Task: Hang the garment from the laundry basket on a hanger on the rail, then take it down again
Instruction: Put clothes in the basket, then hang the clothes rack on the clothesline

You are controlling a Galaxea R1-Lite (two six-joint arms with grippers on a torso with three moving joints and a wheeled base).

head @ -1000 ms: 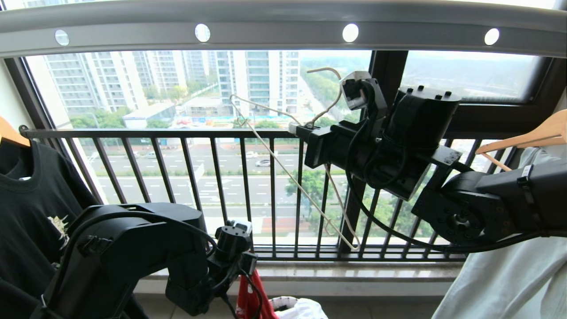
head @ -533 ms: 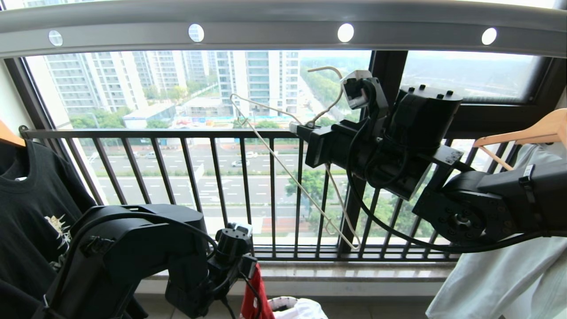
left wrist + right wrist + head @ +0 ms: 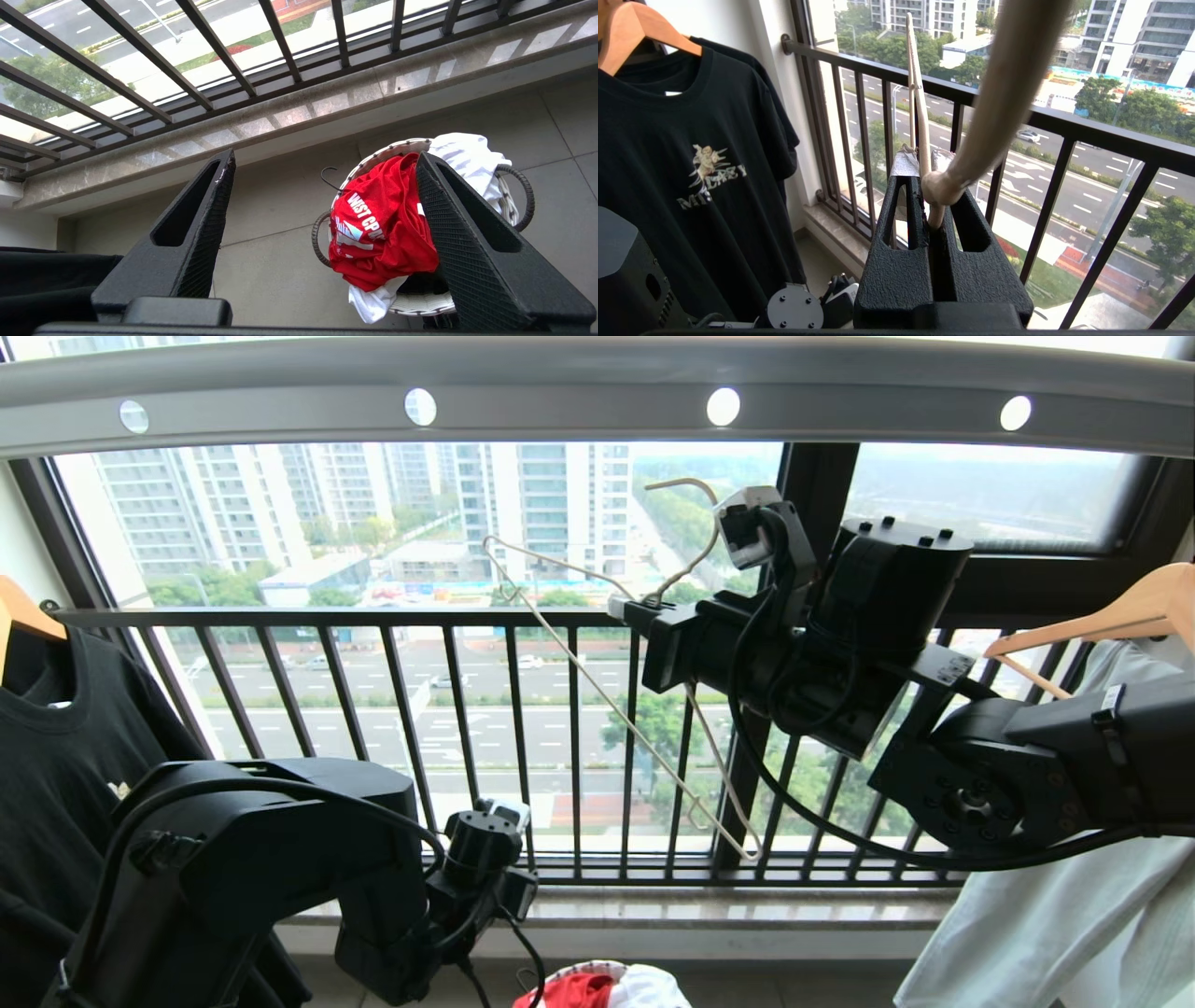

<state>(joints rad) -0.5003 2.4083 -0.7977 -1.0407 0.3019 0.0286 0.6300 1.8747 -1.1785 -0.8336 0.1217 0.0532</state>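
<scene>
The garment (image 3: 383, 233), a red T-shirt with white lettering, lies bunched in the laundry basket (image 3: 387, 154) on the floor; it shows at the bottom of the head view too, the red garment (image 3: 574, 989). My left gripper (image 3: 324, 156) hangs open above the basket with nothing between its fingers. My right gripper (image 3: 621, 609) is raised before the window and shut on the neck of the cream wire hanger (image 3: 579, 663), which hangs tilted below the grey rail (image 3: 579, 383) without touching it. The right wrist view shows my right gripper (image 3: 924, 156) clamped on the hanger (image 3: 920, 107).
A black T-shirt (image 3: 56, 756) hangs on a wooden hanger at the left. A pale garment (image 3: 1074, 915) hangs on another wooden hanger (image 3: 1102, 621) at the right. The black window railing (image 3: 373, 616) and its sill stand behind. A white shirt (image 3: 467, 154) also lies in the basket.
My left gripper has opened and let go of the red garment, which has dropped from it into the basket. The right arm and hanger have not moved.
</scene>
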